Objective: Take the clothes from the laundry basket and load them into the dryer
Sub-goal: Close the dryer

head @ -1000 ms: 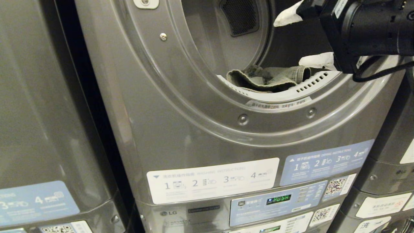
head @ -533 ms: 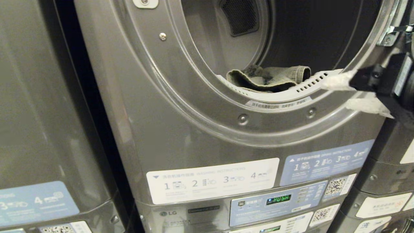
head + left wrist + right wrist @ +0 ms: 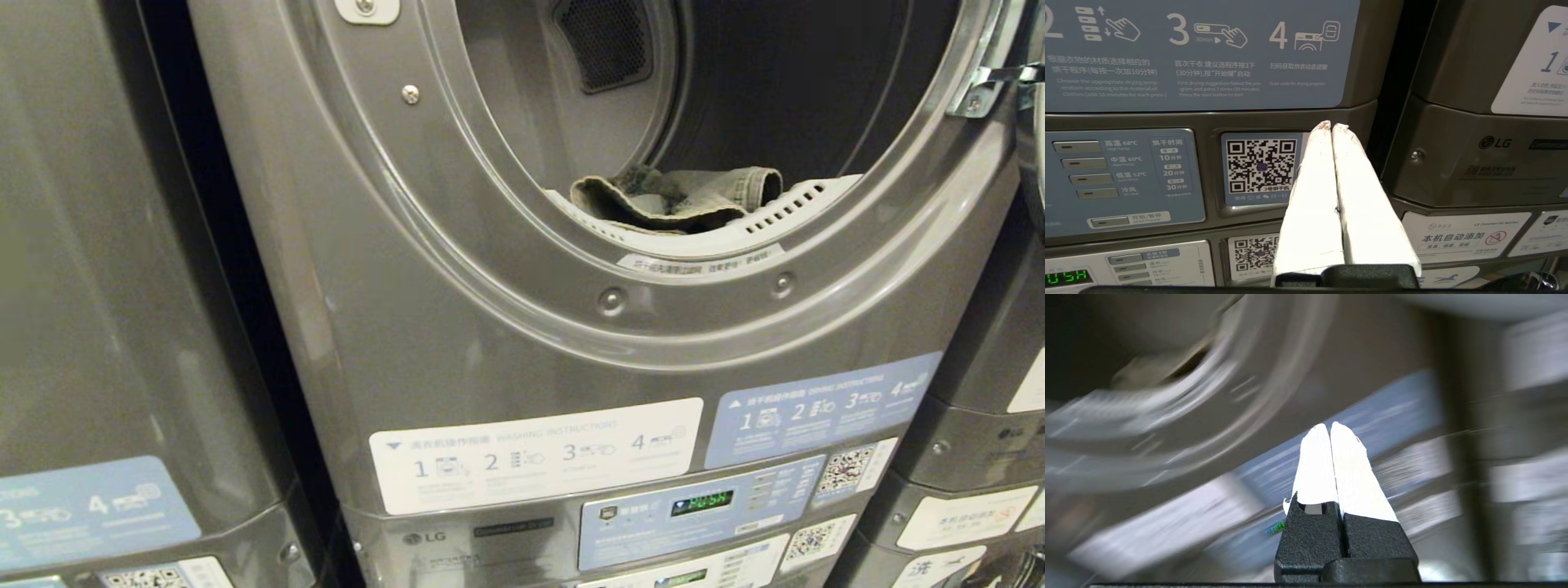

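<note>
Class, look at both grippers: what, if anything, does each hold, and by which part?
Nothing is held. The left gripper and right gripper both have fingers shut together on nothing; the garment lies in the dryer mouth.

On my left gripper (image 3: pixel 1331 126) I see two long fingers (image 3: pixel 1312 204) wrapped in white, slightly crinkled tape, tapering to blunt tips. Behind them sits a matte black block, with a black bar along the wrist edge. My right gripper (image 3: pixel 1329 425) looks the same: two white tapered fingers (image 3: pixel 1316 469) mounted in a textured black plastic base that is split down the middle, with a small rectangular notch behind one finger.
</note>
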Robot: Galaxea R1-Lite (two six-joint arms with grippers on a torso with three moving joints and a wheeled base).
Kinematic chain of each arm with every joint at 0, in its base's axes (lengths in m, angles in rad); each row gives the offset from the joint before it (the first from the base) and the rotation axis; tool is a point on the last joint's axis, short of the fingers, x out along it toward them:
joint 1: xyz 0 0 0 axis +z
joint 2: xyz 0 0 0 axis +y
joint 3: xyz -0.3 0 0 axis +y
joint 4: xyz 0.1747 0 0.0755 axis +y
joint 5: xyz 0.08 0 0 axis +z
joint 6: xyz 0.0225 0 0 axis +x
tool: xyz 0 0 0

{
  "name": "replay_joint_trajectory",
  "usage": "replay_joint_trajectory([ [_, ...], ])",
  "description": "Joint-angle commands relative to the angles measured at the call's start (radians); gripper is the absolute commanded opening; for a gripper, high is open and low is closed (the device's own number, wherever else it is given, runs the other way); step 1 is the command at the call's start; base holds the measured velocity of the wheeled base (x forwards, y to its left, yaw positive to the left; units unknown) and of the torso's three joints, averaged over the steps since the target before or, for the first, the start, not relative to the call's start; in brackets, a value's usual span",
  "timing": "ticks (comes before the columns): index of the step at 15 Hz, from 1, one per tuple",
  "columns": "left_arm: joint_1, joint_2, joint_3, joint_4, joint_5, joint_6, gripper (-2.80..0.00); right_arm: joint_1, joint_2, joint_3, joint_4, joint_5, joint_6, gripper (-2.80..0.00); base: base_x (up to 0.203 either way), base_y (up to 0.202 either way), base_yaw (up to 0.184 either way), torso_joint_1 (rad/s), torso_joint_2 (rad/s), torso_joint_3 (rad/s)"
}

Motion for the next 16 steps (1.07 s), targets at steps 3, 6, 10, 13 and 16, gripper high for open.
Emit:
replay_joint_trajectory([
  [3, 0.000, 0.000, 0.014, -0.001, 0.001, -0.001, -2.80, -0.328, -0.254, 0.245, -0.016, -0.005, -0.171, -2.80, 0.000, 0.000, 0.000, 0.000, 0.00, 0.000],
  [6, 0.000, 0.002, 0.014, -0.001, 0.001, -0.001, -2.80, -0.300, -0.309, 0.633, -0.165, 0.185, -0.348, -2.80, 0.000, 0.000, 0.000, 0.000, 0.00, 0.000],
  [10, 0.000, 0.001, 0.014, -0.001, 0.001, -0.001, -2.80, -0.286, -0.518, 0.800, -0.399, 0.338, -0.511, -2.80, 0.000, 0.000, 0.000, 0.000, 0.00, 0.000],
  [13, 0.000, 0.001, 0.014, -0.001, 0.001, -0.001, -2.80, -0.284, -0.510, 0.800, -0.483, 0.369, -0.556, -2.80, 0.000, 0.000, 0.000, 0.000, 0.00, 0.000],
  [16, 0.000, 0.001, 0.014, -0.001, 0.001, -0.001, -2.80, -0.283, -0.510, 0.800, -0.482, 0.365, -0.541, -2.80, 0.000, 0.000, 0.000, 0.000, 0.00, 0.000],
])
